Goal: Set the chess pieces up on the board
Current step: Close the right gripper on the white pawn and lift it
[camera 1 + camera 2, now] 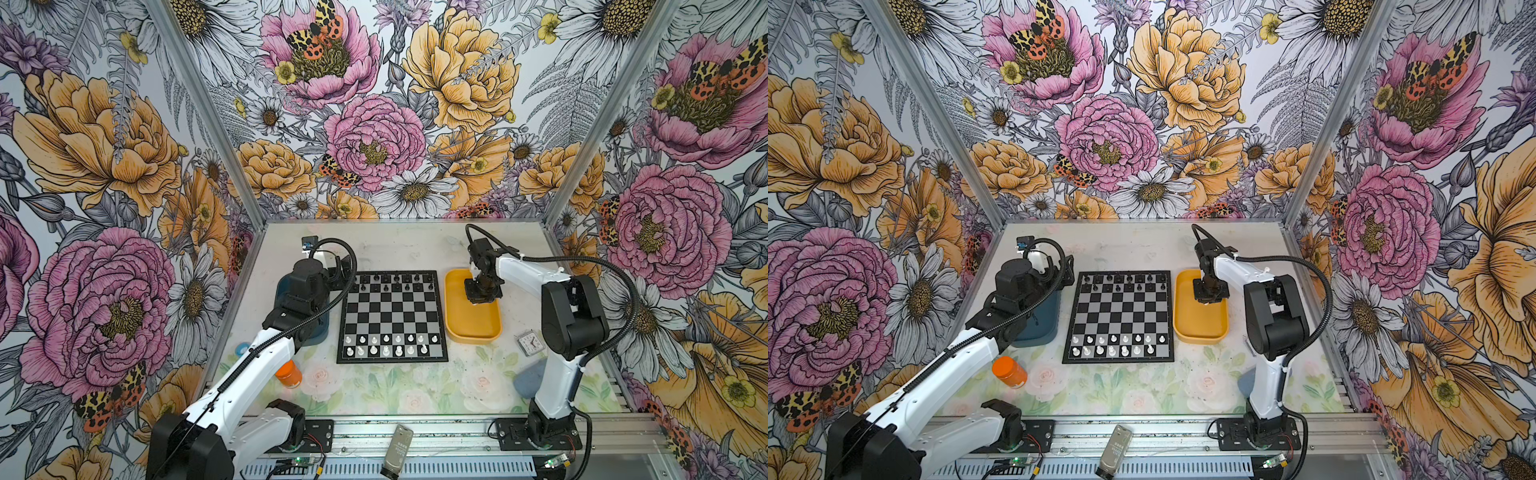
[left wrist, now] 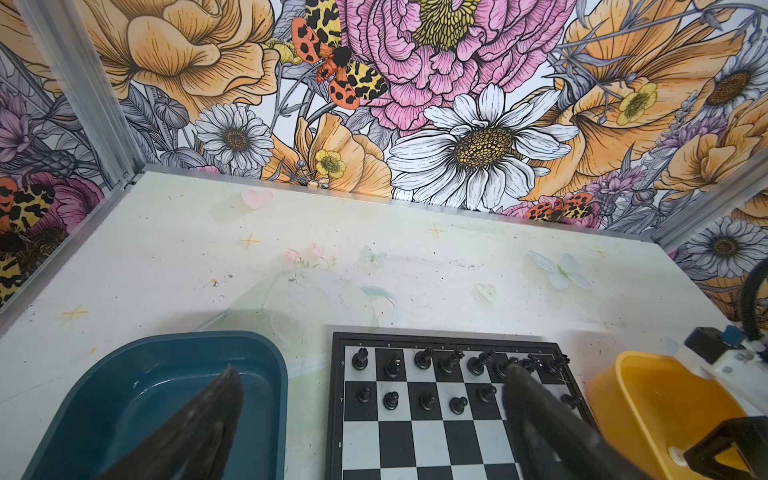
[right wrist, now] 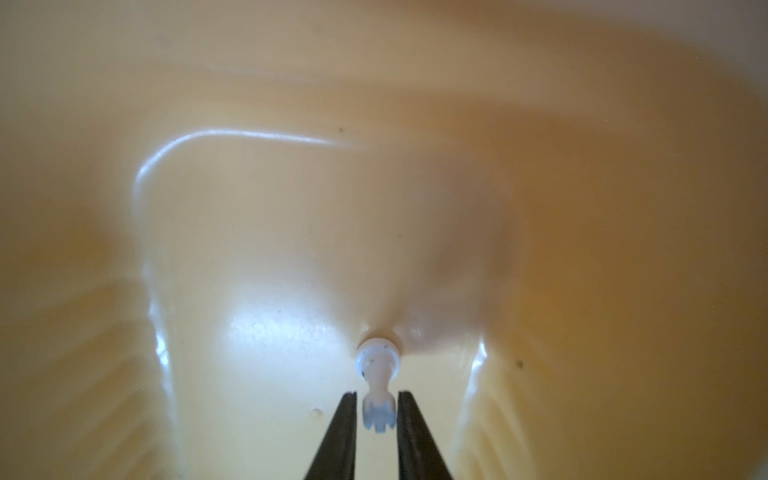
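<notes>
Our right pincer (image 3: 377, 394) stands slightly parted astride a white rook (image 3: 378, 368) in the yellow tray (image 1: 469, 324), thin gaps either side. We see the left pincer (image 2: 372, 372) spread wide, empty; other chess pieces (image 1: 386, 345) stand in the near rows of the board (image 1: 392, 316).

A: The board (image 1: 392, 316) sits mid-frame. On it?
B: Rival pieces (image 1: 392, 282) fill its upper two rows, the chess pieces (image 1: 386, 345) its lower two.
A: Beside it?
B: Tub (image 1: 322, 332) left, tray (image 1: 473, 324) right, a lone piece (image 3: 377, 388) inside. Jar (image 1: 289, 374) lower left, clock (image 1: 528, 345) lower right.
</notes>
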Controlling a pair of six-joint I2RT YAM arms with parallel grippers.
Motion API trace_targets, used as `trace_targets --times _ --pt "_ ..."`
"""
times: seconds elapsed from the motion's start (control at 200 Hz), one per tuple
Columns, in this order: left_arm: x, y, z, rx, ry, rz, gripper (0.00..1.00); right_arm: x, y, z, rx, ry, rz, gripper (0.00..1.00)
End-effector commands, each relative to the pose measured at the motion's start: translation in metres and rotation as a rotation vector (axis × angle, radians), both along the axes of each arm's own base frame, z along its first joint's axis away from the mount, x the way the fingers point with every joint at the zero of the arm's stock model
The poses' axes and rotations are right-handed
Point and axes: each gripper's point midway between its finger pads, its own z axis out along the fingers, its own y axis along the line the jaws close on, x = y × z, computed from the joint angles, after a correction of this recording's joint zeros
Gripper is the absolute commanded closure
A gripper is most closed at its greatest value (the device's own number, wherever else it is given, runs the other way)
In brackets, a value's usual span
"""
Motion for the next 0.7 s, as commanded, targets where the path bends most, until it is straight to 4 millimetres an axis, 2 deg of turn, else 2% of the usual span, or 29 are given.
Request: trace_targets --times 0.0,0.695 --pt "0.0023 0.0001 0.0161 -0.028 -0.032 -0.003 0.02 0.0142 0.0031 0.0017 0.017 -0.026 -0.009 0.79" --pt "0.0030 0.0006 0.0161 -0.028 -0.032 -0.002 0.02 0.0160 0.0021 -0.0003 0.014 -0.023 -0.011 0.81"
